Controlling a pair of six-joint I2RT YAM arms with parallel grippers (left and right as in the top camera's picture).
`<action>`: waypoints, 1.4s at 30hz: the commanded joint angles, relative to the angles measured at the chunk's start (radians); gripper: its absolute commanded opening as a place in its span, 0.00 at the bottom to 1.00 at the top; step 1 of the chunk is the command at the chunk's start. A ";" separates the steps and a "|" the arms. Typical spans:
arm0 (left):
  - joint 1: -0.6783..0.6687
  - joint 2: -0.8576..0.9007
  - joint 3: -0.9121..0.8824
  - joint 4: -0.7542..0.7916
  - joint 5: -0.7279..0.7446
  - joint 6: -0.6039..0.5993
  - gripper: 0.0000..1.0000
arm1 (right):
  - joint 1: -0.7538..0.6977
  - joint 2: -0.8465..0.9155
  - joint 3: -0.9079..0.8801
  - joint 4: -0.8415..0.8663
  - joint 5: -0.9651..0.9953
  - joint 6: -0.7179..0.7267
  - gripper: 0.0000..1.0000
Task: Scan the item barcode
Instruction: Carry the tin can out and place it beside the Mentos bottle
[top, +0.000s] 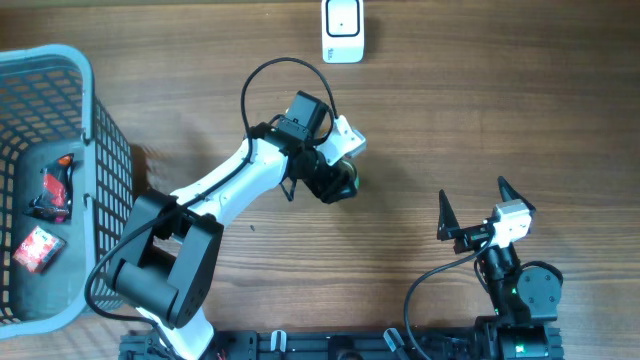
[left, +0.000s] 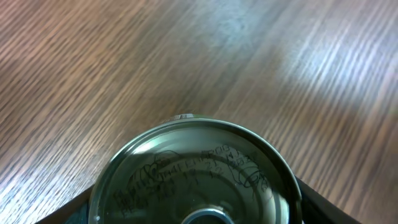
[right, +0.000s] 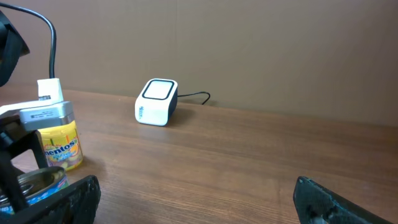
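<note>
The item is a metal can (left: 199, 168) whose shiny end, with dark printed code, fills the lower part of the left wrist view. My left gripper (top: 338, 182) is shut on the can (top: 344, 186) near the table's middle, with a dark finger on each side of it. From the right wrist view the can (right: 37, 183) shows low at the left edge; I cannot tell whether it touches the table. The white scanner (top: 343, 30) sits at the far edge, cable behind it (right: 157, 101). My right gripper (top: 485, 210) rests open near the front right, nothing between its fingers (right: 71, 199).
A yellow Mentos bottle (right: 59, 146) stands just behind the left gripper. A blue mesh basket (top: 60, 60) at the left edge holds red packets (top: 40, 248). Bare wood lies between the can and the scanner.
</note>
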 joint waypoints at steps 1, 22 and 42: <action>0.018 0.005 0.019 0.008 0.040 0.102 0.60 | 0.000 -0.004 -0.001 0.002 0.006 0.014 1.00; 0.022 -0.016 0.025 0.054 -0.105 0.274 1.00 | 0.000 -0.004 -0.001 0.002 0.006 0.014 1.00; 0.863 -0.846 0.245 -0.381 -1.139 -0.964 1.00 | 0.000 -0.004 -0.001 0.002 0.006 0.014 1.00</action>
